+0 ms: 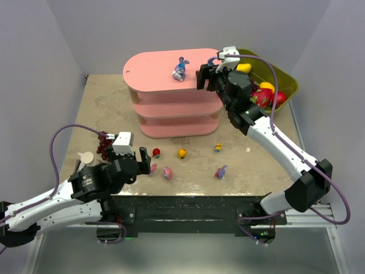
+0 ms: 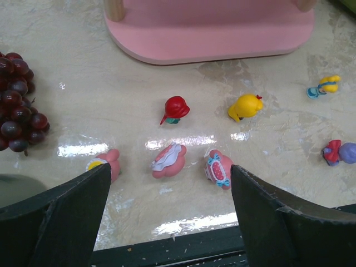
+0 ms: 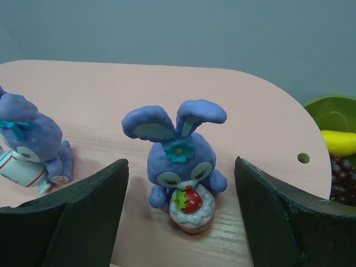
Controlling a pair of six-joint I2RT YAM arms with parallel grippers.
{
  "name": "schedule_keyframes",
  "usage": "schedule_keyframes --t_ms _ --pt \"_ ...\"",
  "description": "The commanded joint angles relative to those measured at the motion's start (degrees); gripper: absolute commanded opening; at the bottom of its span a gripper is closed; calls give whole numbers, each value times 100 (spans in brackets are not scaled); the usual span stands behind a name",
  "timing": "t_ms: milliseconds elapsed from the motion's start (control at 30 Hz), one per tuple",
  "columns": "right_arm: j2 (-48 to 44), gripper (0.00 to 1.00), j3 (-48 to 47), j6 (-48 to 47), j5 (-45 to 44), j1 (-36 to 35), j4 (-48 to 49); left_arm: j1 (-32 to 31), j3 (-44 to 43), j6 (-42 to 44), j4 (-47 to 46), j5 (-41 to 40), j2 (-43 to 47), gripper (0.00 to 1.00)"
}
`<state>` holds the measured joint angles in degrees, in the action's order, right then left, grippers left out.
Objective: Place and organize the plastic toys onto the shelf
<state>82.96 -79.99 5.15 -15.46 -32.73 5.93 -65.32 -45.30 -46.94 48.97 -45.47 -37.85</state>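
Note:
The pink three-tier shelf [image 1: 171,108] stands at the back centre. Two purple-blue bunnies stand on its top board, one [image 3: 181,167] between the jaws and one [image 3: 30,142] to its left; the top view shows both. My right gripper [image 1: 206,77] is open around the standing bunny, jaws apart from it on both sides [image 3: 181,192]. My left gripper [image 1: 142,161] is open and empty well above the table [image 2: 171,186]. Just beyond it lie three pink-and-white toys [image 2: 108,163], [image 2: 169,160], [image 2: 218,168]. A red toy [image 2: 176,108], a yellow one [image 2: 245,107], a small yellow-blue one [image 2: 324,86] and a third bunny [image 2: 340,152] lie on the table.
A dark red grape bunch [image 1: 104,145] lies left of my left gripper, also in the left wrist view [image 2: 19,105]. An olive-green bin [image 1: 288,80] with fake fruit stands right of the shelf, behind my right arm. The table's near edge is right below my left gripper.

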Motion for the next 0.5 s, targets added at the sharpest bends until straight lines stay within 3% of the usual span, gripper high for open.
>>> schedule_keyframes --t_ms 0,467 --pt "-183 83 -149 -31 219 -14 -40 2 -32 -88 -54 -251 58 93" --pt "-1053 87 -483 -110 387 -14 -874 2 -155 352 -545 12 14 100"
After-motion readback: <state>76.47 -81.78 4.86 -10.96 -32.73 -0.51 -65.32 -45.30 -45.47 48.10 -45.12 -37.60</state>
